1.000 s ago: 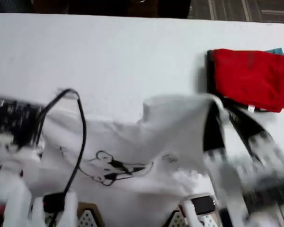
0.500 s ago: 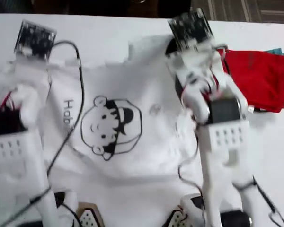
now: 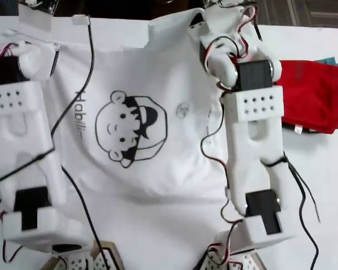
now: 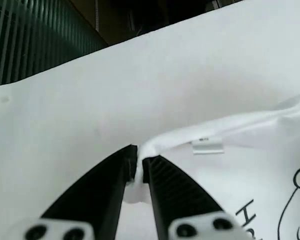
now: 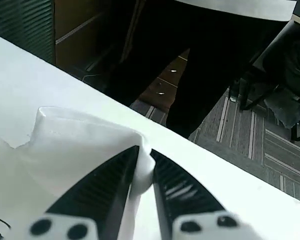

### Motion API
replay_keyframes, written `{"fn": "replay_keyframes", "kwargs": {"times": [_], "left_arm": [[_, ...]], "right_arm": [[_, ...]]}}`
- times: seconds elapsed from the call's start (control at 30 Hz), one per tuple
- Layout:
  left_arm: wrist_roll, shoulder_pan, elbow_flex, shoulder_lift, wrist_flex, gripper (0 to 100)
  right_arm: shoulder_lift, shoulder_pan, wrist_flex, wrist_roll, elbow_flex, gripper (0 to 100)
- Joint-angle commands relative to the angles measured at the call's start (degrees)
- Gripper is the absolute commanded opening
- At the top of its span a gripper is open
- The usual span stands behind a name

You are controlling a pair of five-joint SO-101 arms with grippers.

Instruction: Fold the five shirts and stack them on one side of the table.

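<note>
A white shirt with a cartoon face print lies spread across the table, stretched toward the far edge. My left gripper is shut on the shirt's edge near a small label, at the far left. My right gripper is shut on a fold of the white shirt by the table's far edge. In the high view the left arm and the right arm both reach over the shirt. A pile of folded shirts with a red one on top sits at the right side.
The white table has bare surface to the right of the right arm. Black cables hang over the shirt. Beyond the far edge are a dark floor and furniture.
Both arms swung from the near side toward the far edge, dragging the white shirt out flat so the face print shows whole. The red pile stayed put.
</note>
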Motion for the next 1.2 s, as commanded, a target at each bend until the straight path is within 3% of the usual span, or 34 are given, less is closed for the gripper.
{"fn": "replay_keyframes", "kwargs": {"times": [0.0,0.5,0.8,1.0,1.17], "left_arm": [[-1.58,0.53,-4.26,4.75,2.37,2],[-4.92,3.34,-4.44,18.99,7.56,2],[-5.89,3.6,-4.44,18.73,20.31,3],[-6.95,3.08,-2.59,11.43,23.38,3],[-10.37,2.29,10.51,0.53,23.12,3]], "right_arm": [[2.59,0.57,0.31,0.18,-1.67,1.8],[11.91,1.63,3.21,0.26,9.05,1.8],[4.44,1.36,16.22,0.18,9.93,1.8],[-3.03,1.01,19.82,0.18,17.49,1.9],[-16.48,1.01,16.84,0.26,35.69,1.9]]}}
